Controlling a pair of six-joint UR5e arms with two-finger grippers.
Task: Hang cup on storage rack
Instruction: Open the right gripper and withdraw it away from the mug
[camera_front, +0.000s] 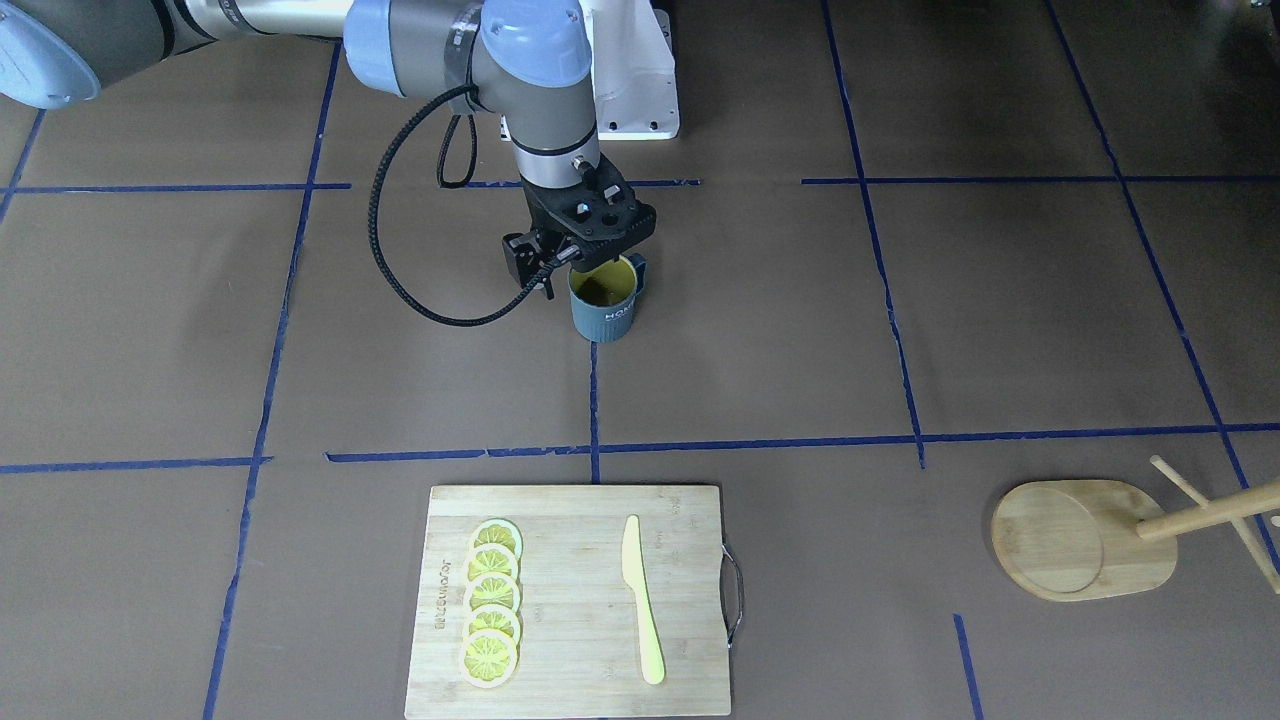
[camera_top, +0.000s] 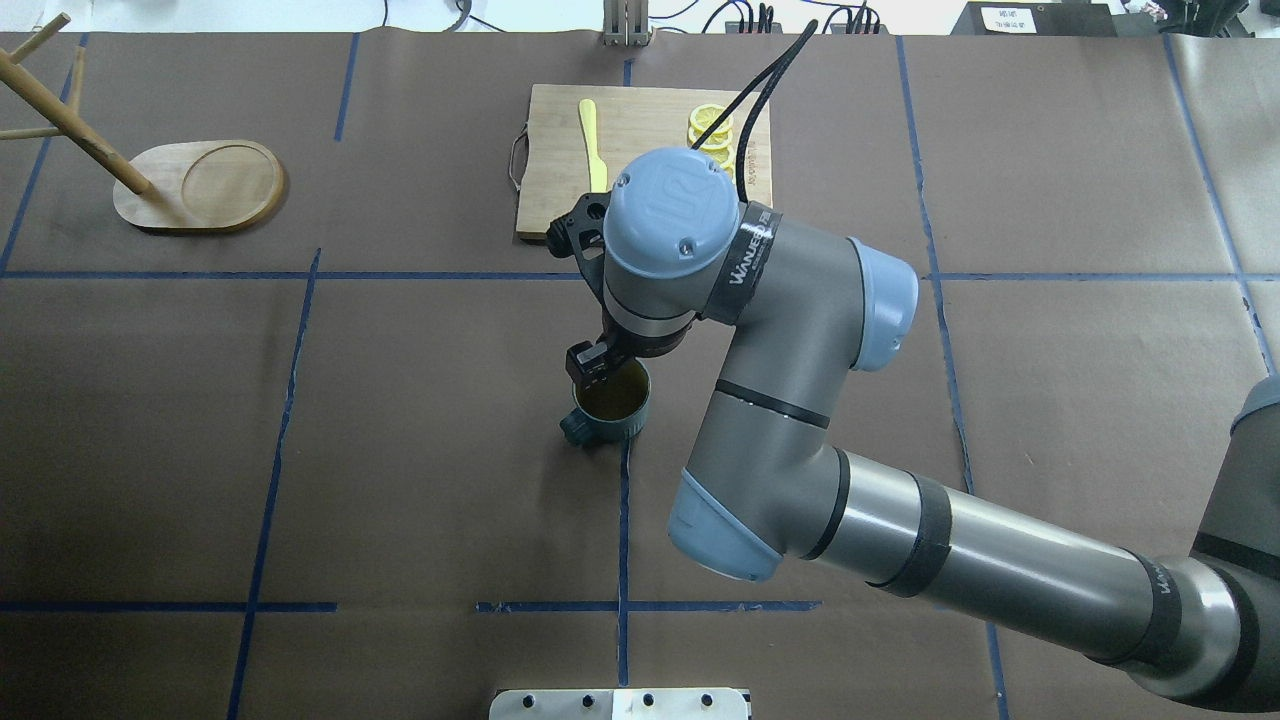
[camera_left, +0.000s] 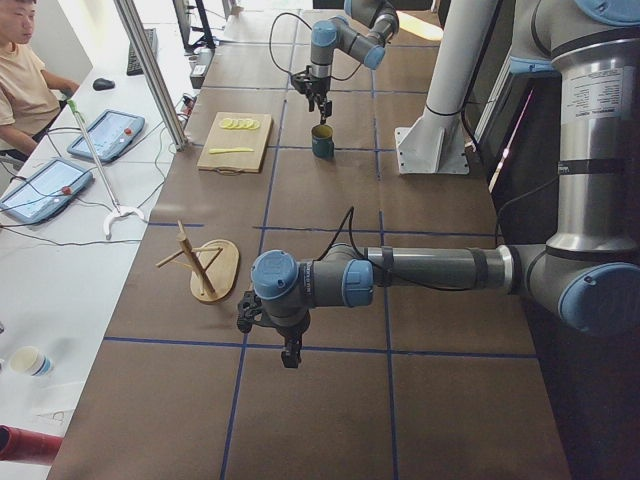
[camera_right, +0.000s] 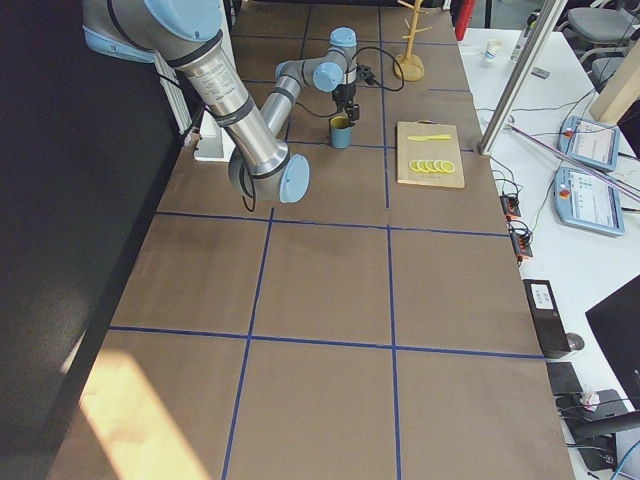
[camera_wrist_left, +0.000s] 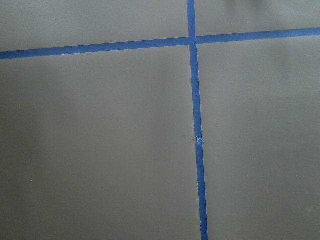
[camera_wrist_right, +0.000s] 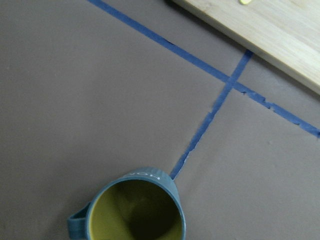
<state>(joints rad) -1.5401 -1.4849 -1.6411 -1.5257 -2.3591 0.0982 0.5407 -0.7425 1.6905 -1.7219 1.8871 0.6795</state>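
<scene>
The cup (camera_front: 605, 305) stands upright on the brown table near its middle, yellow-green inside showing, handle toward the robot's left. It also shows in the overhead view (camera_top: 612, 400) and at the bottom of the right wrist view (camera_wrist_right: 135, 210). My right gripper (camera_front: 570, 262) points down at the cup's rim. It is open. The storage rack (camera_front: 1085, 540) stands upright far off at the table's left far corner (camera_top: 200, 185). My left gripper (camera_left: 290, 352) hangs over bare table near the rack; I cannot tell its state.
A bamboo cutting board (camera_front: 575, 600) lies on the far side of the cup, with a yellow knife (camera_front: 640, 600) and several lemon slices (camera_front: 492, 600) on it. Blue tape lines cross the table. An operator (camera_left: 25, 80) sits beyond the far edge.
</scene>
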